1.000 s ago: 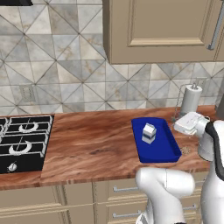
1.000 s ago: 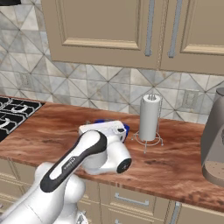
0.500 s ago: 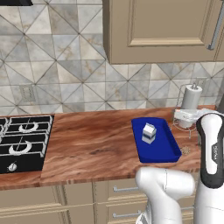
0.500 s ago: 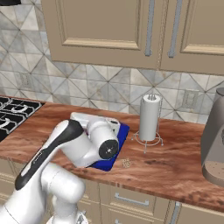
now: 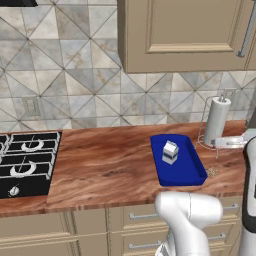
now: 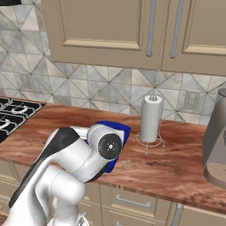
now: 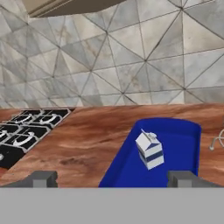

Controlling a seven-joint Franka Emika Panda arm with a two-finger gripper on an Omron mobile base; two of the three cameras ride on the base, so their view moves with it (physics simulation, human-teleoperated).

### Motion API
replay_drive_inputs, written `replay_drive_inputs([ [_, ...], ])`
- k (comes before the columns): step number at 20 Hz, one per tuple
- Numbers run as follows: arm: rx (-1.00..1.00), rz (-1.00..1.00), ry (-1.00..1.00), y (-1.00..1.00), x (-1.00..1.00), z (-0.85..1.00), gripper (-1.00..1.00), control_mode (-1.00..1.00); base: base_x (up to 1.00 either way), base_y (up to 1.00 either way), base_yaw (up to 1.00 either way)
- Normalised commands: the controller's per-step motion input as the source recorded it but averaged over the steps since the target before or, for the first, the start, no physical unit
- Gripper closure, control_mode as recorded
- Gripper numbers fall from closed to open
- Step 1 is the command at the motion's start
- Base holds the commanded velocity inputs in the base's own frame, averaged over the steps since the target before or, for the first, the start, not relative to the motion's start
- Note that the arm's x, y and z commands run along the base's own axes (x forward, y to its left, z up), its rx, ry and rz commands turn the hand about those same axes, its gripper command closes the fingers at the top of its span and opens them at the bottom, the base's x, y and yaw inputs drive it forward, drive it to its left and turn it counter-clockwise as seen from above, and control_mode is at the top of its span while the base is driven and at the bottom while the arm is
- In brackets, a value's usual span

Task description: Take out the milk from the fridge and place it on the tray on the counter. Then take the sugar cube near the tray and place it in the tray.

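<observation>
We saw the milk (image 5: 170,152) upright in the blue tray (image 5: 192,172) on the worktop (image 5: 105,160), so step one looked done. The claw (image 7: 111,179) was wide open, empty, aimed over the tray w/ milk just ahead. The sugar cube (image 5: 212,172) lay just beside the tray's right rim, prob. next.
</observation>
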Motion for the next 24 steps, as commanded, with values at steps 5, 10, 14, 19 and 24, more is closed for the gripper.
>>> replay_drive_inputs([
  [5, -0.16, 0.08, 0.13, -0.27, -0.89, -0.03, -1.0, -1.0, 0.0, 0.0, 0.0],
  [10, -0.25, 0.01, 0.25, -0.02, -0.36, -0.15, -1.0, -1.0, 0.0, 0.0, 0.0],
  [14, -0.13, 0.0, 0.28, 0.0, 0.14, -0.04, -1.0, -1.0, 0.0, 0.0, 0.0],
  [19, -0.08, -0.01, 0.21, -0.06, 0.04, -0.22, -1.0, -1.0, 0.0, 0.0, 0.0],
  [24, -0.09, 0.03, 0.18, -0.23, 0.01, -0.18, -1.0, -1.0, 0.0, 0.0, 0.0],
])
